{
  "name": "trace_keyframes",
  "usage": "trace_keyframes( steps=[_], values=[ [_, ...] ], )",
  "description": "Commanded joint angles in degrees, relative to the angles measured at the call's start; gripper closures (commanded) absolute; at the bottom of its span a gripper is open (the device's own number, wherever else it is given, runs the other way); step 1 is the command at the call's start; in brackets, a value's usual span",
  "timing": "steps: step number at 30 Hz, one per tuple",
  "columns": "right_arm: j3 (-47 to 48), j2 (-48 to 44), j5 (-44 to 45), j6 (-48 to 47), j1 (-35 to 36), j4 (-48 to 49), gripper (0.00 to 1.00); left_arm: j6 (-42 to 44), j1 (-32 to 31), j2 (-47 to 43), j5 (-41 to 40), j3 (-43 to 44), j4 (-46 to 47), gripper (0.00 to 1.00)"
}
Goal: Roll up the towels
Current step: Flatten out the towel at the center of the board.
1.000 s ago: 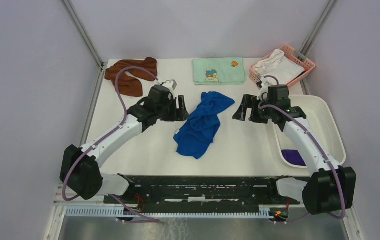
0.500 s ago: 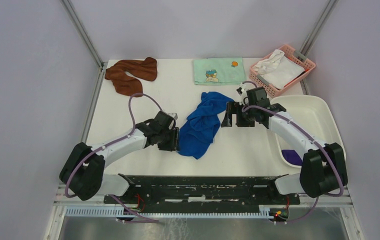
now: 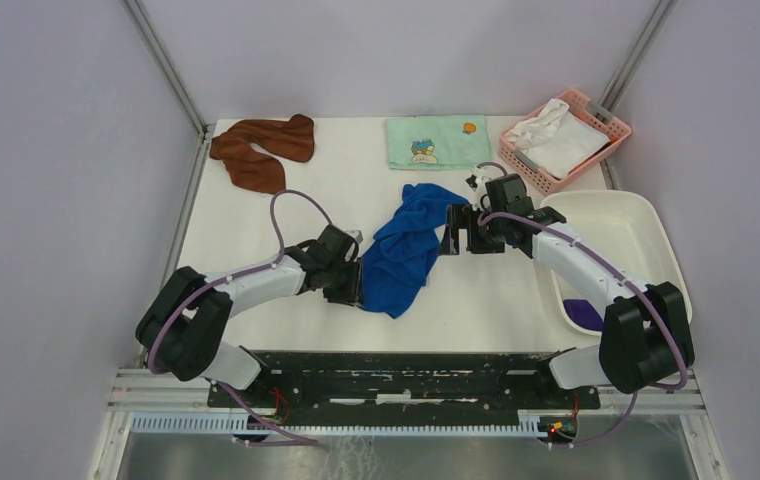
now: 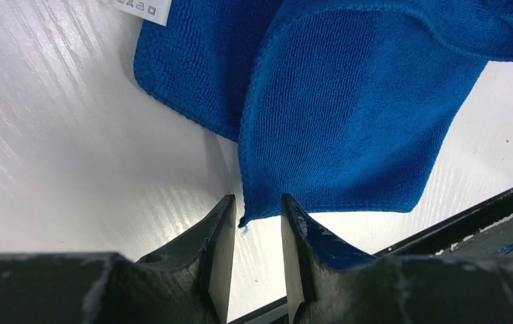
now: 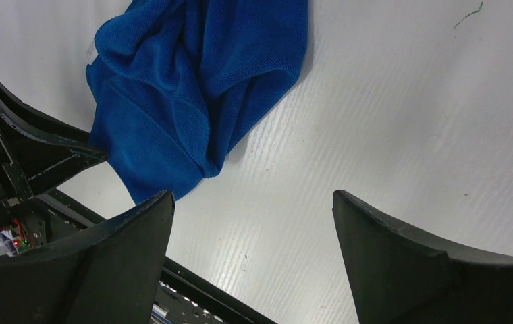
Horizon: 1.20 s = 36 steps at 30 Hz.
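We're at the grab step on the blue towel (image 3: 404, 250). It lies crumpled mid-bench (image 3: 256, 230), not flattened, not rolled. The left end effector (image 3: 354, 283) sits at its near-left corner, fingers narrowly apart with the corner tip in the gap, not clenched on it. The right end effector (image 3: 453, 230) is released and spread wide just beside the towel's far right edge, holding nothing. The brown towel (image 3: 256, 150) is bunched far left and the purple towel (image 3: 586, 315) is in the white tub (image 3: 656, 215). Next, we judge, left pinches that corner, right takes a second one, and both pull the towel flat before rolling. The thin corner could slip.
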Motion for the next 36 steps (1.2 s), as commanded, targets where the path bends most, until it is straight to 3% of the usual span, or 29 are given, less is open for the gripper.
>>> trace_keyframes(
  steps=[1, 4, 9, 19, 31, 36],
  values=[
    [2.5, 0.3, 1.0, -1.1, 0.9, 1.9, 0.05, -1.3, -0.2, 1.1, -1.2, 1.1, 2.7, 0.63],
    [2.8, 0.8, 0.9, -1.3, 1.5, 2.0, 0.05, -1.4, -0.2, 0.9, -0.4, 1.1, 2.8, 0.70],
    [4.4, 3.0, 0.9, -1.3, 3.5, 3.0, 0.05, -0.5, -0.2, -3.2, -1.0, 3.7, -0.9, 0.97],
    [11.9, 12.4, 7.8, -0.4, 6.2, 6.2, 0.09, 4.2, 0.0, -16.8, -24.6, 15.5, -19.8, 0.97],
    [25.0, 31.3, 9.5, -4.5, 8.5, 5.9, 0.15, 4.1, 0.4, -21.5, -31.1, 14.8, -20.4, 0.97],
    [25.8, 36.2, 14.5, -0.6, 7.6, 1.0, 0.34, 4.8, 2.8, -22.5, -35.2, 14.3, -18.7, 0.97]
  ],
)
